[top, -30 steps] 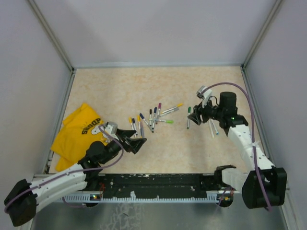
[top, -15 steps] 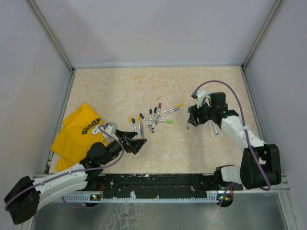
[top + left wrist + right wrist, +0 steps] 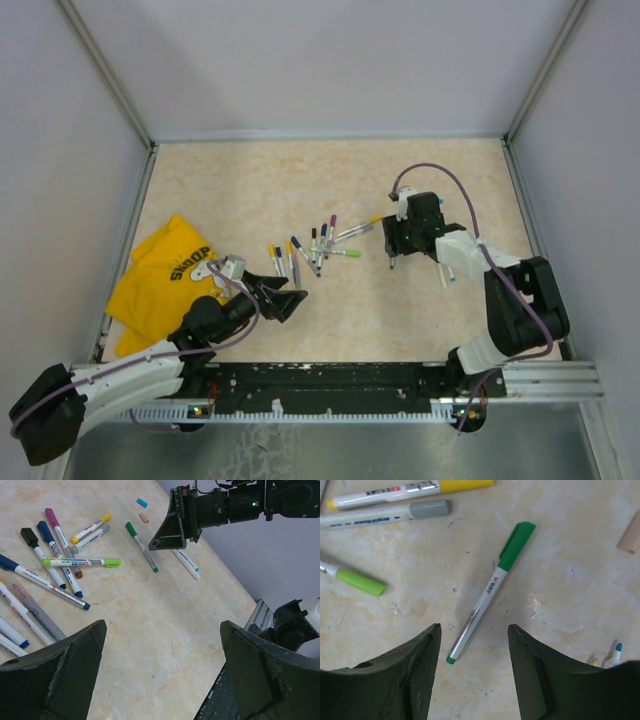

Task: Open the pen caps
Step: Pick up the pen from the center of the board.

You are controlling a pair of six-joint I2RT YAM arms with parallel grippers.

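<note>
Several capped pens (image 3: 320, 245) lie in a loose cluster at the table's middle. A green-capped pen (image 3: 487, 594) lies apart to their right, also in the top view (image 3: 392, 246) and left wrist view (image 3: 142, 546). My right gripper (image 3: 397, 237) is open and empty, hovering low over this green pen, whose tail end lies between the fingers (image 3: 474, 645). Two uncapped pens (image 3: 445, 268) lie right of it. A loose blue cap (image 3: 142, 502) and a beige cap (image 3: 144, 518) lie beyond. My left gripper (image 3: 287, 298) is open and empty, below the pen cluster.
A yellow cloth (image 3: 160, 275) lies at the left edge. White walls enclose the table on three sides. A black rail (image 3: 330, 378) runs along the near edge. Bare beige tabletop (image 3: 300, 180) lies behind the pens.
My right gripper has turned and come down towards the green pen, staying over it. The left arm has hardly moved.
</note>
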